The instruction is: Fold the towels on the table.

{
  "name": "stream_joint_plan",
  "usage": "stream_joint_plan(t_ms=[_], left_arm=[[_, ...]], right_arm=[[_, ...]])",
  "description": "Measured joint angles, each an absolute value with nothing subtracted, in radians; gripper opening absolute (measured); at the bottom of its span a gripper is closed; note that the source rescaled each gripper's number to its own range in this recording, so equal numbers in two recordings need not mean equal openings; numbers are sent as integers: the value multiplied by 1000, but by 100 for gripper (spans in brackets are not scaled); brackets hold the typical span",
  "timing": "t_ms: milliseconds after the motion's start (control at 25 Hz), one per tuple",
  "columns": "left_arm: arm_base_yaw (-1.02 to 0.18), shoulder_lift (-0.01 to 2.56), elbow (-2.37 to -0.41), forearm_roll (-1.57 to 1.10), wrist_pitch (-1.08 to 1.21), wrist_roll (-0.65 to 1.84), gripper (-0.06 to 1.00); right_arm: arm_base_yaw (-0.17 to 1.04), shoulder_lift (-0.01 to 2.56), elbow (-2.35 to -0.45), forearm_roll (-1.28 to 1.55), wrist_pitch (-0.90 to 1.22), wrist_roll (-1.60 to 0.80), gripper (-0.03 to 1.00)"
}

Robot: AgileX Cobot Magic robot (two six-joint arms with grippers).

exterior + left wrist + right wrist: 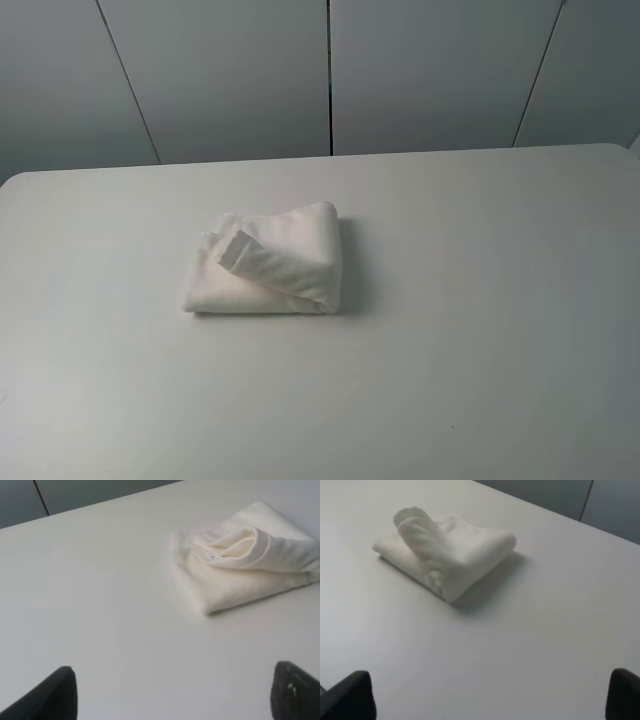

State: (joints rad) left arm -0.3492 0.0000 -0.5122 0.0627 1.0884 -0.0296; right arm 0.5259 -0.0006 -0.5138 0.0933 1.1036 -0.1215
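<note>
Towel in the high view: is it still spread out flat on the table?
No, the towel lies folded into a compact bundle on the table, with a rolled flap resting on top.

White terry cloth towel (268, 265) lies folded on large plain white matte tabletop (480, 350), approx mid-table, slightly left of centre (exterior view). One flap lies diagonally over the stack. Grey panelled wall (230, 70) behind table's far edge.

The folded towel (268, 265) is soft white cloth with a slightly nubby, matt weave. The counter (480, 360) beneath it looks smooth, plain white and matt. The fingers (55, 695) nearby look like dark matt plastic.
</note>
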Motion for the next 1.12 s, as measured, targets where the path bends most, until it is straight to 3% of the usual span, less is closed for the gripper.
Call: stream_joint_plan(t_ms=[160,440,560,1120], left_arm=[[-310,0,-512,67,1088,-41,99],[-63,0,-512,70,1088,-46,99],[0,0,-512,71,1088,-48,99],[-7,0,-512,71,1088,-48,99]], right_arm=[[368,-1,-514,92,1102,-121,100],[139,-1,-514,88,1101,-105,100],[127,-1,-514,75,1100,-91,100],[127,-1,-514,70,1100,-87,100]])
